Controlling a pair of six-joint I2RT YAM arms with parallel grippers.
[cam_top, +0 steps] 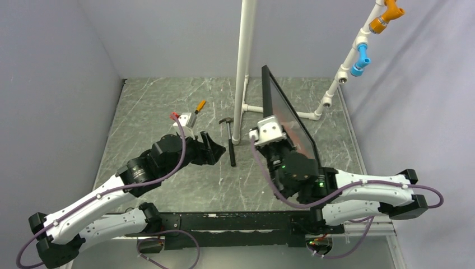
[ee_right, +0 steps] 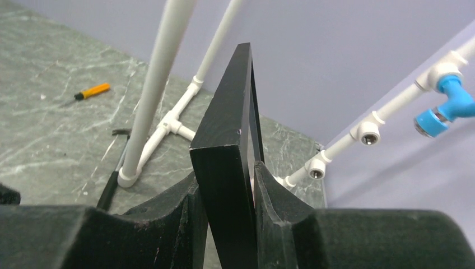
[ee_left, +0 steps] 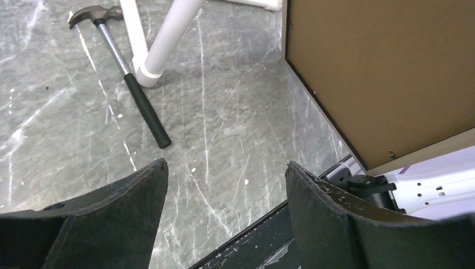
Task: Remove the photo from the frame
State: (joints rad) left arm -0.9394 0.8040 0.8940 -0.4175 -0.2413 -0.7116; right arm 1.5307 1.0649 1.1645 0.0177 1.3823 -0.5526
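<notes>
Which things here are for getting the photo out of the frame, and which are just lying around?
For the job: the frame, held upright by the right tool; the photo inside it, brown back showing; the left tool, open and empty.
Just lying about: the hammer; the orange screwdriver; the white pipe stand.

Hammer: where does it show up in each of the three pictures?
Top external: hammer mid-table, just left of the white post.
Left wrist: upper left, handle slanting down past the post's foot.
Right wrist: lower left, only partly seen, beside the post's foot.
Shared landmark: the white post.
</notes>
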